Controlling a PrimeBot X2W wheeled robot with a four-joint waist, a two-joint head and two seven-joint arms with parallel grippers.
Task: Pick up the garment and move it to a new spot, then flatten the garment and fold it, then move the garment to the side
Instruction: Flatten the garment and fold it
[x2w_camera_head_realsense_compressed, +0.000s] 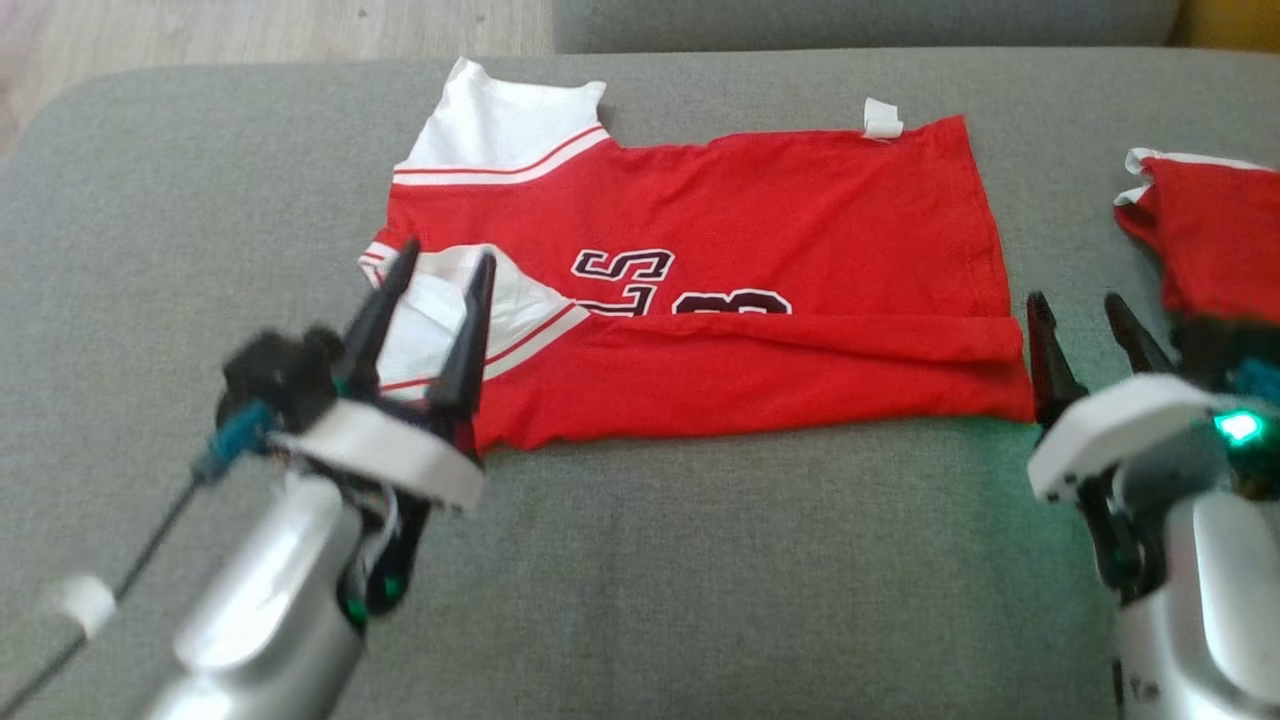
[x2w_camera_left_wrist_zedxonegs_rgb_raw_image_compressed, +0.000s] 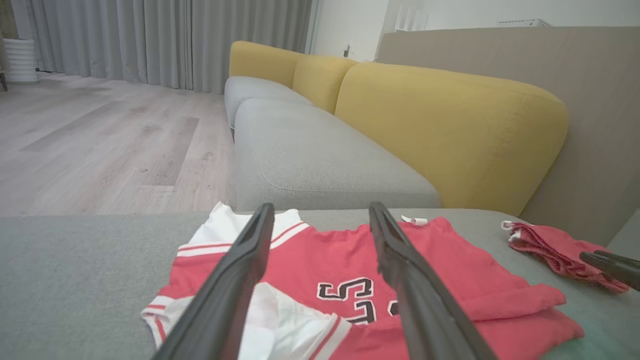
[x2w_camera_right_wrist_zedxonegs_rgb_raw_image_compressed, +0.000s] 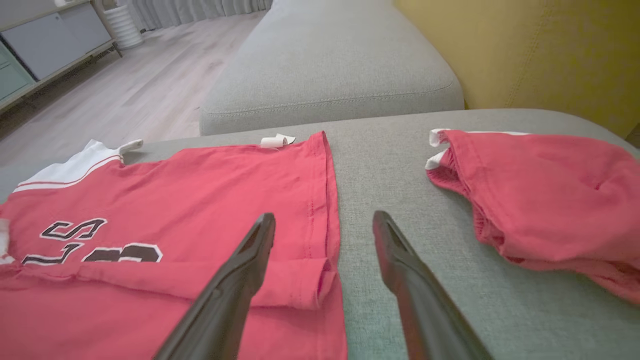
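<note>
The garment (x2w_camera_head_realsense_compressed: 760, 250) is a red jersey with white sleeves and dark lettering, spread sideways on a grey cushion (x2w_camera_head_realsense_compressed: 640, 590). Its near long edge is folded over onto the body, covering the lower half of the lettering. My left gripper (x2w_camera_head_realsense_compressed: 447, 270) stands open over the near white sleeve, nothing between its fingers. My right gripper (x2w_camera_head_realsense_compressed: 1078, 312) is open just past the garment's hem corner, also holding nothing. In the left wrist view the garment (x2w_camera_left_wrist_zedxonegs_rgb_raw_image_compressed: 320, 260) lies under my left gripper (x2w_camera_left_wrist_zedxonegs_rgb_raw_image_compressed: 320, 212). The right wrist view shows the folded hem (x2w_camera_right_wrist_zedxonegs_rgb_raw_image_compressed: 295, 285) beside my right gripper (x2w_camera_right_wrist_zedxonegs_rgb_raw_image_compressed: 324, 220).
A second red piece of clothing (x2w_camera_head_realsense_compressed: 1215, 235) lies bunched at the cushion's right side, close to my right gripper. A grey sofa seat (x2w_camera_left_wrist_zedxonegs_rgb_raw_image_compressed: 310, 155) with yellow backrests (x2w_camera_left_wrist_zedxonegs_rgb_raw_image_compressed: 450, 125) stands beyond the cushion. Wooden floor (x2w_camera_left_wrist_zedxonegs_rgb_raw_image_compressed: 100, 135) stretches off to the left.
</note>
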